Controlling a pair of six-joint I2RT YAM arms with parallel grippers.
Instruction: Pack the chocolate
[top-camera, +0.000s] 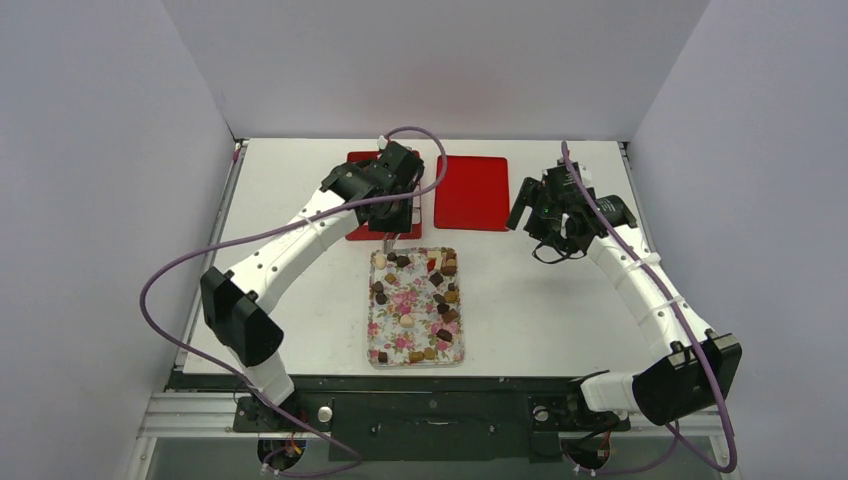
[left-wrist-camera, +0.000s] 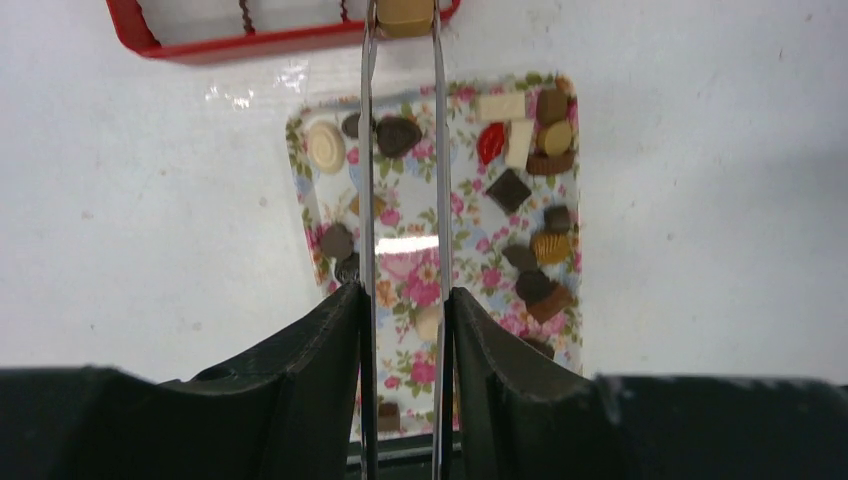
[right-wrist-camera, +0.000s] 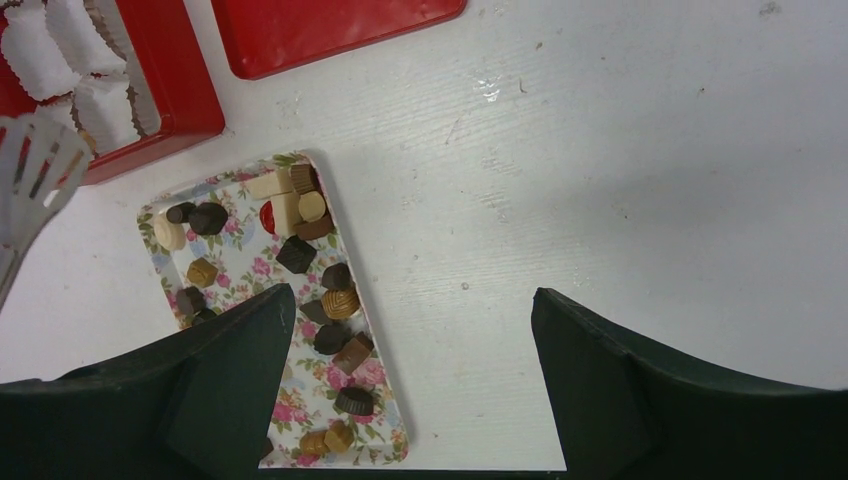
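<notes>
Several loose chocolate pieces (top-camera: 441, 290) (right-wrist-camera: 296, 253), dark, tan and cream with one red, lie on a floral tray (top-camera: 392, 330) (left-wrist-camera: 470, 255). My left gripper (left-wrist-camera: 405, 295) is shut on a pair of thin metal tongs (left-wrist-camera: 367, 150) (top-camera: 388, 241). The tongs pinch one tan chocolate (left-wrist-camera: 405, 14) at their tip, by the near rim of the red box (left-wrist-camera: 215, 48) (top-camera: 362, 232), which is lined with white paper cups (right-wrist-camera: 95, 100). My right gripper (right-wrist-camera: 410, 300) (top-camera: 530, 215) hangs open over bare table to the right of the tray, holding nothing.
A flat red lid (top-camera: 471, 192) (right-wrist-camera: 330, 30) lies beside the box at the back. White walls close in the table on three sides. The left arm's purple cable loops above the box.
</notes>
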